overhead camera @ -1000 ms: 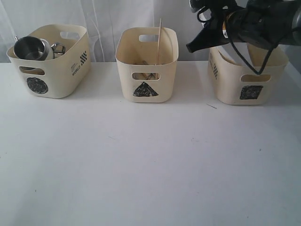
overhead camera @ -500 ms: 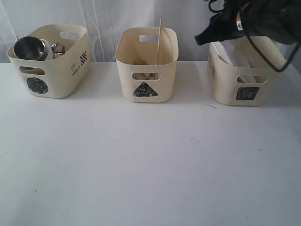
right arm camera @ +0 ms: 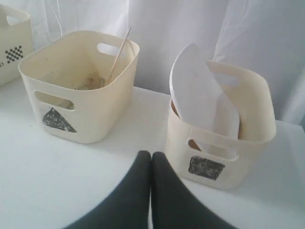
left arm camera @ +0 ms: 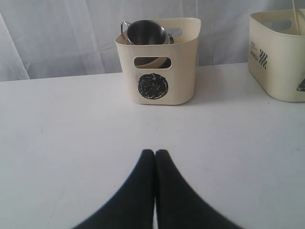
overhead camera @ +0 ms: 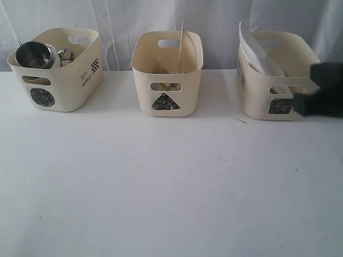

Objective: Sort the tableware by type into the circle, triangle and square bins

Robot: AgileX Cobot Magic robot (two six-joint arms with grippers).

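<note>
the left tool (left arm camera: 155, 155) hangs low over the bare worktop (overhead camera: 161, 187), its two black fingers pressed together with nothing between them. straight ahead of its tips, well apart from them, stands the circle bin (left arm camera: 178, 71), its scribbled circle facing the tool. a steel mug (left arm camera: 145, 32) sits high in that bin, mouth tipped toward the tool, and more steel shows behind it and through the cut-out handle, too crowded to name.

the right tool (right arm camera: 151, 155) is also pressed shut and holds nothing. just ahead of it stands the square bin (right arm camera: 257, 119), black square mark toward the tool. the white plate (right arm camera: 200, 95) stands on edge inside, leaning against the wall on the side nearer the middle bin, its top corner rising above the rim. in the exterior view this tool is a dark blur at the bin's front outer corner; whether it touches the bin i cannot tell.

farther from the right tool, off toward the left arm's side, stands the triangle bin (right arm camera: 95, 105). a chopstick (right arm camera: 119, 52) leans up out of it past the rim. other pieces lie on its bottom, too dim to tell apart.
</note>
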